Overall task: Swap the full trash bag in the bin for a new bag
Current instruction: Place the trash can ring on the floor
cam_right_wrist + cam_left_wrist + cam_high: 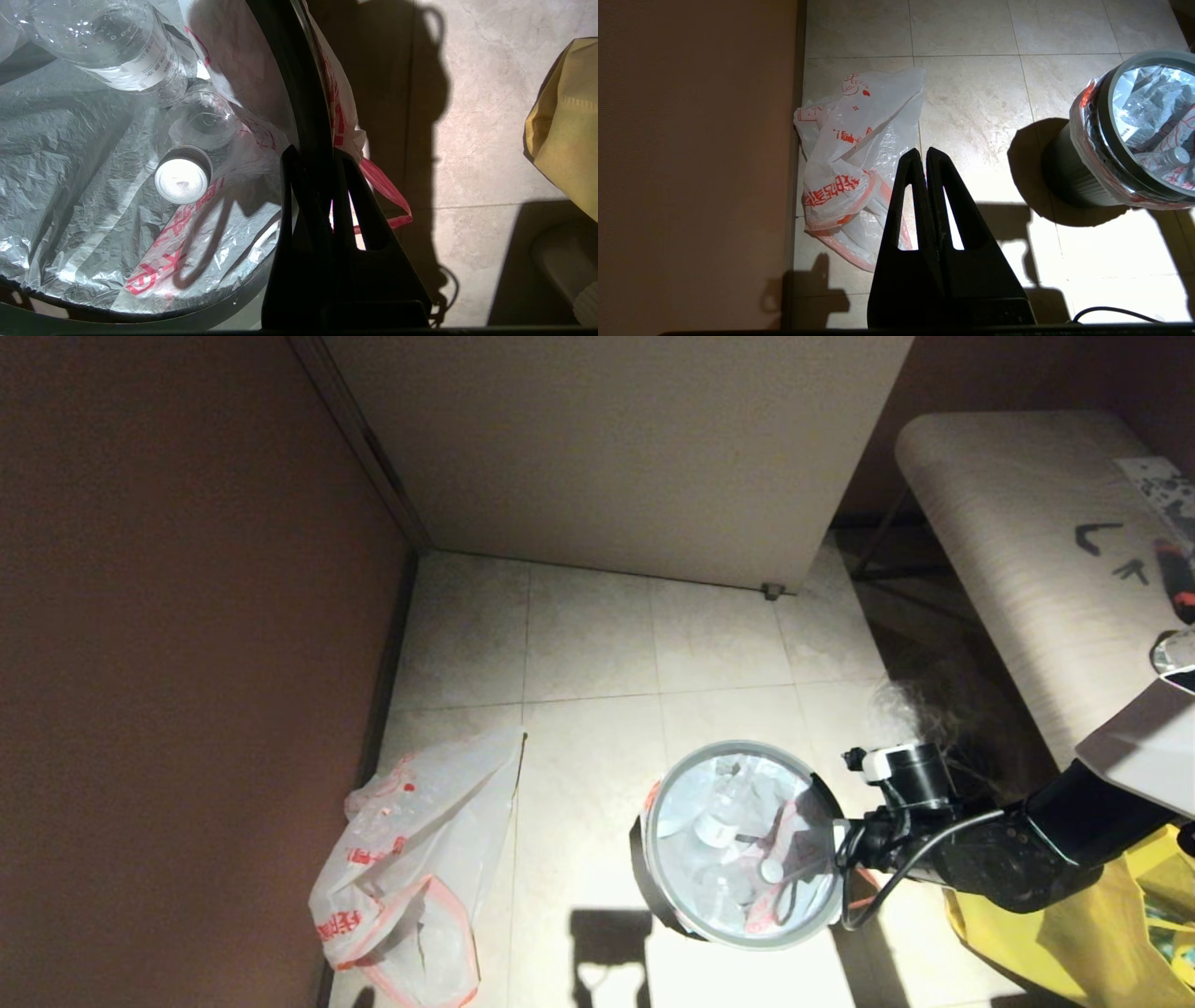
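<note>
The bin point(638, 859) stands on the tiled floor with its grey rim ring point(738, 747) on top. Inside it sits the full trash bag point(747, 840), with clear bottles point(121, 46) and a white cap point(182, 179) showing. My right gripper point(317, 151) is at the bin's right side point(837, 835), one finger inside and one outside, shut on the rim ring point(289, 70) and the bag edge; a red handle point(387, 186) hangs outside. The new bag point(411, 859) lies limp by the left wall. Above the floor beside the new bag point(850, 154) hangs my left gripper point(923, 151), shut and empty.
A big yellow bag point(1055, 933) sits right of the bin, under my right arm. A pale table point(1027, 541) stands at the right, a white cabinet panel point(635, 457) at the back and a dark wall point(187, 663) along the left.
</note>
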